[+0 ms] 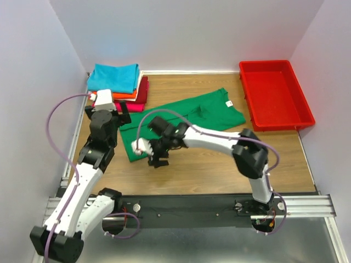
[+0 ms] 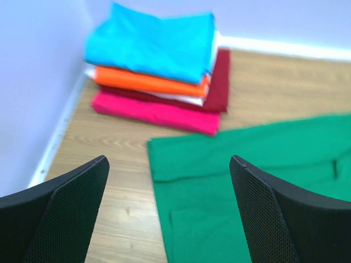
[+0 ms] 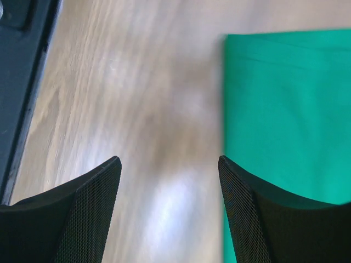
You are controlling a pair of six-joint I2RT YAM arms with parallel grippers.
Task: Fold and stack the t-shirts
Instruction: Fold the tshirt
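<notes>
The green t-shirt (image 1: 186,118) lies partly folded across the middle of the table, its white neck label (image 1: 229,103) at the far right. It also shows in the left wrist view (image 2: 247,170) and the right wrist view (image 3: 285,109). A stack of folded t-shirts (image 1: 118,85), turquoise on top, then orange, dark red and magenta, sits in the far left corner and shows in the left wrist view (image 2: 159,66). My left gripper (image 1: 122,116) is open and empty above the green shirt's left edge. My right gripper (image 1: 158,161) is open and empty just off the shirt's near edge.
A red plastic tray (image 1: 274,93) stands at the far right. White walls close in the left, back and right sides. The black rail (image 1: 186,205) with the arm bases runs along the near edge.
</notes>
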